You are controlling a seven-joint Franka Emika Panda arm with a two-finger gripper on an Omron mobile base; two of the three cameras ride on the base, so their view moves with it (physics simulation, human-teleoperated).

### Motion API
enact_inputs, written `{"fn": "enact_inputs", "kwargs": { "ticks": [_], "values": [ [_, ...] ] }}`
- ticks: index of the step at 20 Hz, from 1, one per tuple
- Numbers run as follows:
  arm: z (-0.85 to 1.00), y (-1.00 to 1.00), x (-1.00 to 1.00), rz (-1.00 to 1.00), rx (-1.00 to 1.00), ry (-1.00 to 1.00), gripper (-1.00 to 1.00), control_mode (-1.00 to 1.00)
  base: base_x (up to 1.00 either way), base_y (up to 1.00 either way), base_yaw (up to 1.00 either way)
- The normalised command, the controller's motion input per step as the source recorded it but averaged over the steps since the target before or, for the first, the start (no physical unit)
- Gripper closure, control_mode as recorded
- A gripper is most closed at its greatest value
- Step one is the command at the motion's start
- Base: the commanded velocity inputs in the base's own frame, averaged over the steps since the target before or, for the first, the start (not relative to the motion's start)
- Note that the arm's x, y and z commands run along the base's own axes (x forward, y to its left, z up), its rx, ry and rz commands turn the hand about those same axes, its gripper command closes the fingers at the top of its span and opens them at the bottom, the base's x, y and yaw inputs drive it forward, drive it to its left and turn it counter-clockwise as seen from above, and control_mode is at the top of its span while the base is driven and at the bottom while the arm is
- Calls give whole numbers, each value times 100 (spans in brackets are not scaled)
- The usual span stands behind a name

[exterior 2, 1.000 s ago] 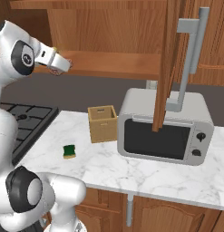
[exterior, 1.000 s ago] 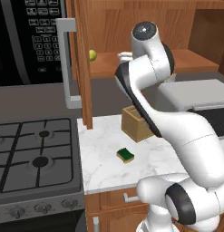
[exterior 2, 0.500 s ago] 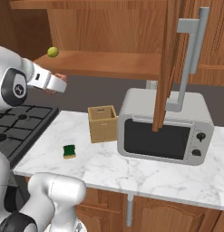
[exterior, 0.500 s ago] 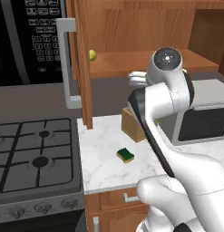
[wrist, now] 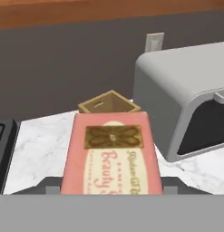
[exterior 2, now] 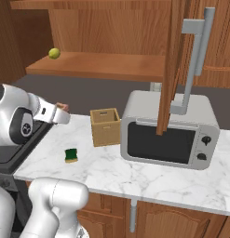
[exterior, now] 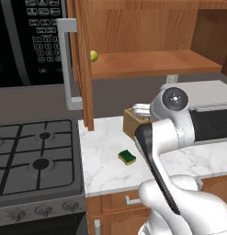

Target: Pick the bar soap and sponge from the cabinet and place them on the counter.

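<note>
The pinkish bar soap (wrist: 111, 154) sits between my gripper's (wrist: 111, 186) fingertips, its pale label facing the hand camera. In the right base view my gripper (exterior 2: 60, 113) hangs above the left end of the white marble counter (exterior 2: 135, 179), with the bar soap (exterior 2: 62, 107) showing at its tip. In the left base view the gripper (exterior: 141, 109) peeks out behind the arm, in front of the wooden box. The green and yellow sponge (exterior: 127, 157) (exterior 2: 71, 155) lies flat on the counter (exterior: 105, 170), below and apart from the gripper. The cabinet (exterior: 147, 62) (exterior 2: 102, 65) stands open above.
A yellow-green round fruit (exterior: 93, 56) (exterior 2: 54, 53) rests on the cabinet shelf. A small wooden box (exterior 2: 105, 127) (wrist: 109, 103) and a grey microwave (exterior 2: 170, 130) (wrist: 181, 104) stand on the counter. The black stovetop (exterior: 32, 151) lies left. Open cabinet doors (exterior: 82, 64) (exterior 2: 174, 60) hang overhead.
The arm has swung down from shelf height to just above the counter, carrying the bar soap. The sponge has not moved.
</note>
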Motion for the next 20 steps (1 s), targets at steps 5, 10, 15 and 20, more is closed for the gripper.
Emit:
{"fn": "enact_inputs", "kwargs": {
  "ticks": [5,10,15,20],
  "values": [
    [-100,0,-3,10,-5,1,100,-100,0,0,0],
    [-100,1,0,10,-8,2,100,-100,0,0,0],
    [-100,1,0,10,-8,5,100,-100,0,0,0],
    [-84,0,14,12,-4,11,100,-100,0,0,0]
  ]
}}
